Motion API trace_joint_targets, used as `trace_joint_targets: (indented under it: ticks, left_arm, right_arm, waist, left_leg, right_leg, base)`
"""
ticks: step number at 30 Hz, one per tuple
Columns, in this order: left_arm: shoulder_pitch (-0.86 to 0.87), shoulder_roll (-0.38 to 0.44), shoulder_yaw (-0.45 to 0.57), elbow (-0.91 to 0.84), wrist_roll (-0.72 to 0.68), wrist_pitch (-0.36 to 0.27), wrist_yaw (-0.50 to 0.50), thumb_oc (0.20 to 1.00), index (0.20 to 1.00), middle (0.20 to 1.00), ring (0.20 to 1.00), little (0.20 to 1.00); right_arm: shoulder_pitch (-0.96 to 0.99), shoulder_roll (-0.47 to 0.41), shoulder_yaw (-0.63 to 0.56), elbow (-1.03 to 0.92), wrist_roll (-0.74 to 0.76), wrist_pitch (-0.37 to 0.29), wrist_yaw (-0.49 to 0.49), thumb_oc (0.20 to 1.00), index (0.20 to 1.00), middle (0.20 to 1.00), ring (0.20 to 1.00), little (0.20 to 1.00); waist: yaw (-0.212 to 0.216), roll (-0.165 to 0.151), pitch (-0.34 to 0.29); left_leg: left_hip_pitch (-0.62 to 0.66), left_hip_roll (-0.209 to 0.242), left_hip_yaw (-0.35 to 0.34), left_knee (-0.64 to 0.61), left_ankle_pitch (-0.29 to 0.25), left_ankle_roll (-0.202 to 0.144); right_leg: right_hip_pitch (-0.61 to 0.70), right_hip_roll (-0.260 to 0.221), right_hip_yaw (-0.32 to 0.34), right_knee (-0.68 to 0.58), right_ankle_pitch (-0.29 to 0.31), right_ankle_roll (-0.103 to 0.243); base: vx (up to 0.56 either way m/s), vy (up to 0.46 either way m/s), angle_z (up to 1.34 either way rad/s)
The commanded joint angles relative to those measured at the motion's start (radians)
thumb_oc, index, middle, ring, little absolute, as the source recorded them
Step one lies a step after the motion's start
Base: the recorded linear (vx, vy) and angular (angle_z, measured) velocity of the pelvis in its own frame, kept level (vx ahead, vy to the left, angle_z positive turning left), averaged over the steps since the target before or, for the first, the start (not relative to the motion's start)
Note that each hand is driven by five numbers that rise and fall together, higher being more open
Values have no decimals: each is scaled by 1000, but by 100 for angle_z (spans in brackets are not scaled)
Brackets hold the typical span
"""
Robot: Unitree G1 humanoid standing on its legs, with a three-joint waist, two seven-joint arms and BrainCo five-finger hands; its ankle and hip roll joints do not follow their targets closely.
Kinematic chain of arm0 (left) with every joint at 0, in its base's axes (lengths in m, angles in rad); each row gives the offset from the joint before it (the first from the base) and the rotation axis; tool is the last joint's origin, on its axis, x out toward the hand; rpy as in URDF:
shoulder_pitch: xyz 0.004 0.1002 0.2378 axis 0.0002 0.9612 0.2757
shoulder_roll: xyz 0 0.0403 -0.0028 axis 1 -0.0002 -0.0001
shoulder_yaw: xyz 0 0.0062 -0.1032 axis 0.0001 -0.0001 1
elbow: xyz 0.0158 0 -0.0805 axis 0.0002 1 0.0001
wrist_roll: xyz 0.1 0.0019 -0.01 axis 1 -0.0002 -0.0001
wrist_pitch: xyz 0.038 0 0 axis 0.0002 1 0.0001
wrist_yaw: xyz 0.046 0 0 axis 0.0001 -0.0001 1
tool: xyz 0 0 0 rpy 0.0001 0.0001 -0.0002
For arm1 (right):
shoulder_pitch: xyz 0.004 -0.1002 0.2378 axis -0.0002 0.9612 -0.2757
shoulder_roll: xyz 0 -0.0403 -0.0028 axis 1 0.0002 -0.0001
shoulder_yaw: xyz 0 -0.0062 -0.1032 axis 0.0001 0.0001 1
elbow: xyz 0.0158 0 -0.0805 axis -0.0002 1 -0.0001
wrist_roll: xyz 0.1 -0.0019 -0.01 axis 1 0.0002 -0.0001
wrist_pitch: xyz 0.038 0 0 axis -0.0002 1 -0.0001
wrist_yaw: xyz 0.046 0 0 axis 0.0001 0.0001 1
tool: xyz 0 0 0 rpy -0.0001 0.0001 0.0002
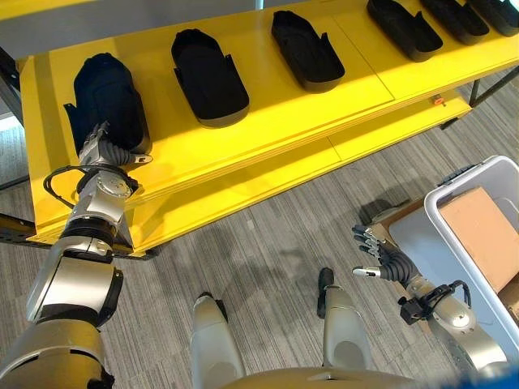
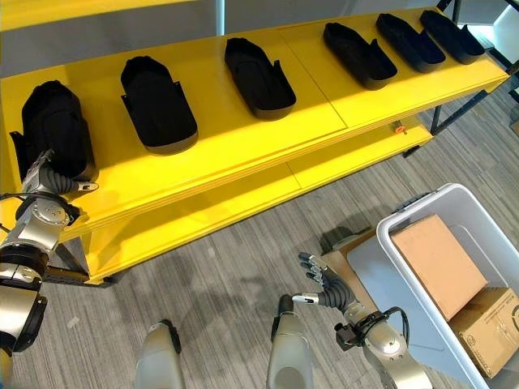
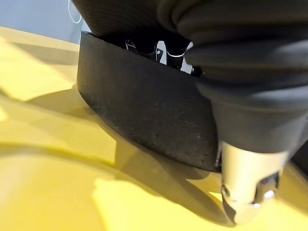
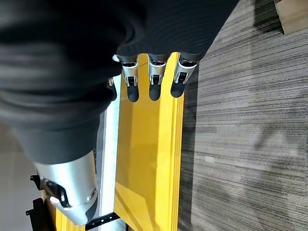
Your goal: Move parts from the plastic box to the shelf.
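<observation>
Several black moulded parts lie in a row on the yellow shelf. My left hand is at the near end of the leftmost black part, which rests on the shelf top. In the left wrist view its fingers hook over the rim of this part and the thumb sits outside the wall. My right hand hovers open and empty over the carpet, just left of the white plastic box. Its straight fingers show in the right wrist view.
Cardboard boxes lie inside the plastic box, and flat cardboard lies on the floor beside it. More black parts fill the shelf to the right. A lower yellow shelf level juts out below.
</observation>
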Motion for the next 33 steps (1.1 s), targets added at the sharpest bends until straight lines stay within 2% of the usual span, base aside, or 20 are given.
trace_joint_targets:
  ticks: [1,11,33]
  left_arm:
    - [-55,77,-36,47,3,-12,11,1000,1000,1000,1000,1000]
    - [-95,116,-98,21,73,-13,4,1000,1000,1000,1000,1000]
    - [-152,131,-105,45,25,-15,3,1000,1000,1000,1000,1000]
  right_arm:
    - [23,-46,-35,-51,29,-32,8,1000,1000,1000,1000,1000]
    - [28,-50,-48,-51,29,-37,15,1000,1000,1000,1000,1000]
    - [39,-55,-55,-46,39,-36,21,1000,1000,1000,1000,1000]
  waist:
    - [3,-7,-76]
    - [1,-7,-77]
    - [-5,-9,-90]
  left_leg:
    - [6,16,-18,-89,168,-17]
    - [-5,16,-18,-84,167,-15]
    - [-21,16,-23,-76,165,-15]
  right_leg:
    - [-3,-53,88,138,-42,31]
    - [-18,-53,94,146,-42,33]
    - [-37,-47,99,156,-40,32]
  base:
    - [0,0,0]
    - [0,0,0]
    - [0,0,0]
